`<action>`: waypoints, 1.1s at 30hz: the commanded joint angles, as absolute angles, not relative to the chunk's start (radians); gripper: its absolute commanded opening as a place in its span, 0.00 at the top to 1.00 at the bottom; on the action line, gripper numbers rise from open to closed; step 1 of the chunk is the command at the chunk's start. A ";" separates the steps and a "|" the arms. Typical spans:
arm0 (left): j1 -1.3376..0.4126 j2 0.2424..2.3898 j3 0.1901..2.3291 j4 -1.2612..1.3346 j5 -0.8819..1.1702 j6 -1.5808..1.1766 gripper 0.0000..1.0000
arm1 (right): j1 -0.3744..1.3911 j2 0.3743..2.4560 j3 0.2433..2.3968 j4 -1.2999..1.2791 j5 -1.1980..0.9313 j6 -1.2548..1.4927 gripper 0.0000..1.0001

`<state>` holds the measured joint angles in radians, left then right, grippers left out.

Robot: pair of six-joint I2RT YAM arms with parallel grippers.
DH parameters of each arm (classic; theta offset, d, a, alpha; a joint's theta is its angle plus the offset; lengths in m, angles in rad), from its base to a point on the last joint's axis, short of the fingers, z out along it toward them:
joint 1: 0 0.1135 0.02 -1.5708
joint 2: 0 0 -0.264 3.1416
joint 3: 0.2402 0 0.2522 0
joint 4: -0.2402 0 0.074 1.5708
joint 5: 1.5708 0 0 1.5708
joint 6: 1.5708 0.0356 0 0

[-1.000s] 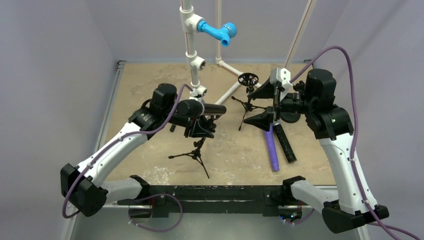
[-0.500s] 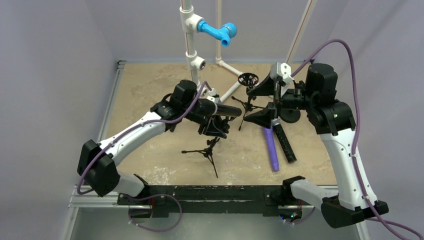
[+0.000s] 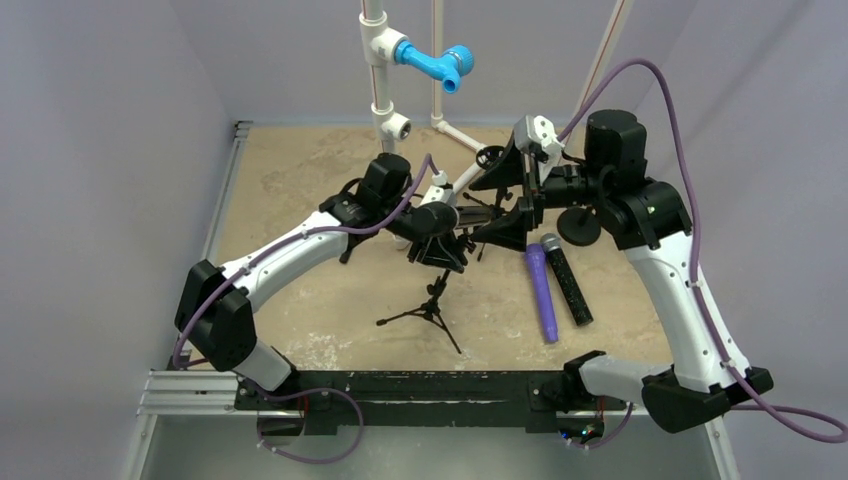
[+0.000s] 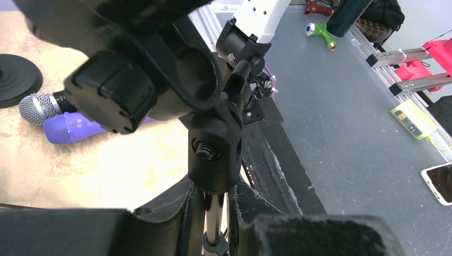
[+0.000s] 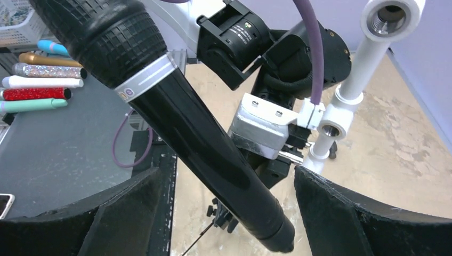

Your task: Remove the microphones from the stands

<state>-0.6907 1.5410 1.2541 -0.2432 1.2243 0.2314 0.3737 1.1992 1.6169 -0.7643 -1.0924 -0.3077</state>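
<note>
Both placed: left end effector (image 3: 438, 248) clenched on black tripod stand (image 3: 430, 308), right end effector (image 3: 505, 198) released astride black cylindrical microphone (image 5: 202, 144); best grip squarely, draw out lengthwise.

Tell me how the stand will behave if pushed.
Probably tips easily: the stand has thin, short legs and the mic sits high on it. Likely light and stiff: slim black rod, no sag visible.

High overview, close wrist views, microphone (image 5: 202, 138) shared

Bright, even light, soft shadows — sharp
</note>
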 commanded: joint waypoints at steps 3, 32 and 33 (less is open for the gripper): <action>-0.694 1.552 1.304 -0.260 1.267 0.264 1.00 | 0.418 1.193 1.675 -0.780 -1.119 -0.327 0.09; -0.709 1.615 1.389 -0.389 1.250 0.292 1.00 | 0.498 1.227 1.680 -0.820 -1.089 -0.425 0.66; -0.709 1.616 1.388 -0.394 1.249 0.294 1.00 | 0.498 1.226 1.682 -0.823 -1.089 -0.431 0.71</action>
<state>-0.7090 1.6062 1.3445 -0.3592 1.2449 0.2790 0.4789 1.2251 1.6501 -0.7948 -1.0584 -0.4362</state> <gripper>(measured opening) 0.139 0.394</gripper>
